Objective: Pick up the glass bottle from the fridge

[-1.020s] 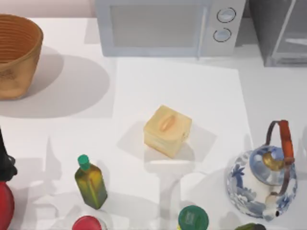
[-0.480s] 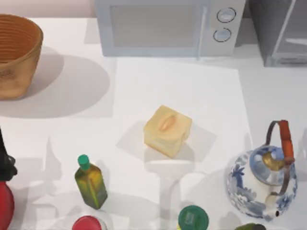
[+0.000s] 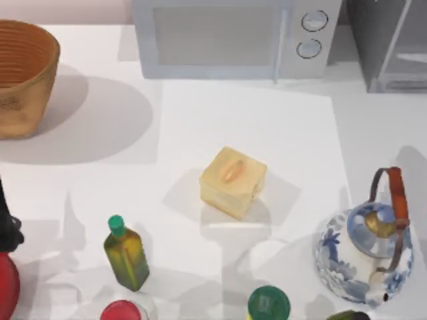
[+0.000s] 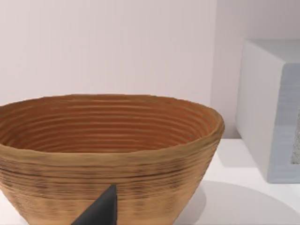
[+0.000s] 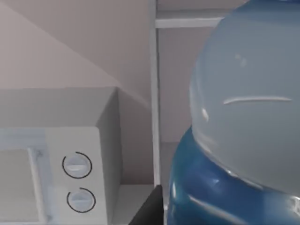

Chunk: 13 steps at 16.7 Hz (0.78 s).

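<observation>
Grey shadow (larger now) beside the teapot (image 3: 367, 253) — fridge (image 3: 390, 43) side.

I see glass bottle (image 5: 243, 117) close against right wrist camera, blue cap end upper; fridge (image 3: 390, 43) at table's back right.

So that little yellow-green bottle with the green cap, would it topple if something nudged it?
Probably, if nudged high. The yellow-green bottle stands upright, tall over a small base, so a push near its green cap would likely tip it. Its sides look glossy, so it may be slippery to hold. It seems rigid, and a fall could reach the red lid nearby.
</observation>
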{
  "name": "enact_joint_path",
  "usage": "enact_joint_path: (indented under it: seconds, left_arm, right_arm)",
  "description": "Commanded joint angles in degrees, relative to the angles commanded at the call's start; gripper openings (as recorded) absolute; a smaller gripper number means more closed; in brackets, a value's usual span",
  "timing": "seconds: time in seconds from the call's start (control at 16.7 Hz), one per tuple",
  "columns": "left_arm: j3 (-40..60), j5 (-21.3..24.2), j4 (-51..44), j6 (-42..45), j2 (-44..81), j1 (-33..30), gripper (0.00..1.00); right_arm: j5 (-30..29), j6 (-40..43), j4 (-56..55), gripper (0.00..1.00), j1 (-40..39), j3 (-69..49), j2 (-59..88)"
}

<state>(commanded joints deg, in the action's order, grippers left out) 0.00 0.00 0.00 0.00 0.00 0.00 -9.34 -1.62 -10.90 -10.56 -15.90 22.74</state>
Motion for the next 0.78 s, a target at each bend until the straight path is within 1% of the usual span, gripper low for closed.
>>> enact_joint_path:
  seconds: [0.24,0.78]
  left_arm:
    - [0.0,0.0,0.0,0.0,0.0,0.0,1.00]
    - [0.0,0.0,0.0,0.0,0.0,0.0,1.00]
  right_arm:
    - [-8.2,-1.2,-6.5,0.00,-8.8,-11.2,22.2]
    - [-28.9,-2.1,-21.9,0.00,-28.9,-40.1,79.8]
